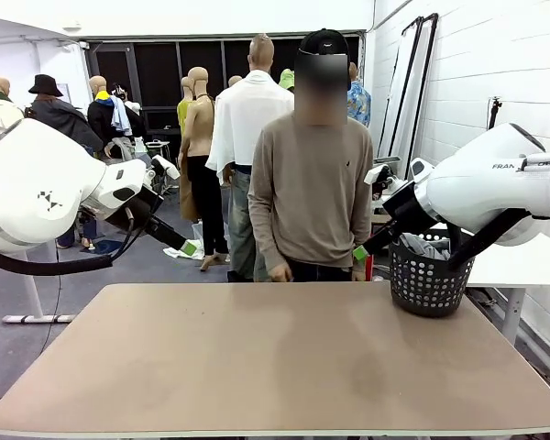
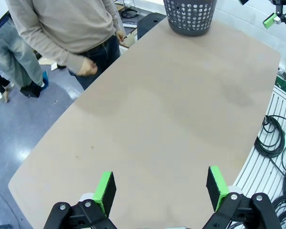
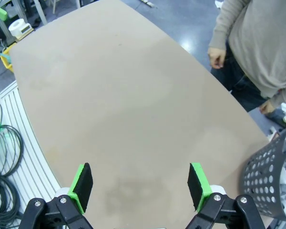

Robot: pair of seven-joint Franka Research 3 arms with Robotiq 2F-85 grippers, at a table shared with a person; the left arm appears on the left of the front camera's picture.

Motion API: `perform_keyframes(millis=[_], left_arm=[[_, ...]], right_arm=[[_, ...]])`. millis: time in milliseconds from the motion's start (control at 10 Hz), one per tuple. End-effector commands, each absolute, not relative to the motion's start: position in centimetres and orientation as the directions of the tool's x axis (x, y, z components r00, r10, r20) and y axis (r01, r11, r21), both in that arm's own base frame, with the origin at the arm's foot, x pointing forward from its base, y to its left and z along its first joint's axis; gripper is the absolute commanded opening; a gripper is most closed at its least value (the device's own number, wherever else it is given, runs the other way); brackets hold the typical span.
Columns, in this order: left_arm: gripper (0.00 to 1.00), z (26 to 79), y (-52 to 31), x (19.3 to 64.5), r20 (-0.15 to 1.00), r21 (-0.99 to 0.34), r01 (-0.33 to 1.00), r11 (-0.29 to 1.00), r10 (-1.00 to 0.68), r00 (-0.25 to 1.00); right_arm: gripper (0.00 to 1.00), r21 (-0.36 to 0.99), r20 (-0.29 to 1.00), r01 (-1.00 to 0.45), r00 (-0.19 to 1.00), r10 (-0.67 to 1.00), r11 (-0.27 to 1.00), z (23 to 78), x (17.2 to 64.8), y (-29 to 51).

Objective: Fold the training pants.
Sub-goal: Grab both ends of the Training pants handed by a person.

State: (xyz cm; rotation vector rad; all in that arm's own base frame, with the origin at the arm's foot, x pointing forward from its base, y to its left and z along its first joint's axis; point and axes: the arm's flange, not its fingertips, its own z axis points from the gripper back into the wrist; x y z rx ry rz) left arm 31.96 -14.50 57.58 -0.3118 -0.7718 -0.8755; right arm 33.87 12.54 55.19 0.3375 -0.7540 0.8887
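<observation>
Table [image 1: 257, 367], basket [image 1: 429, 286]: training pants [image 1: 423, 246] beside right jaws

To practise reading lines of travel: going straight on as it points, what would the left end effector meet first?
Probably the bare table: the left end effector points at it, the basket well aside.
</observation>
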Motion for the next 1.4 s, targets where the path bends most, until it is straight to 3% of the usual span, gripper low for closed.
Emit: perform_keyframes(millis=[0, 1300], left_arm=[[1.0, 57.48, -14.4, 31.99, 0.714, 0.057, 0.787, 0.614, -0.576, 0.397], [1.0, 57.48, -14.4, 31.99, 0.714, 0.057, 0.787, 0.614, -0.576, 0.397]], right_arm=[[1.0, -0.03, 0.716, -0.8, 0.401, 0.571, 0.6, 55.16, 33.89, 12.56], [1.0, -0.03, 0.716, -0.8, 0.401, 0.571, 0.6, 55.16, 33.89, 12.56]])
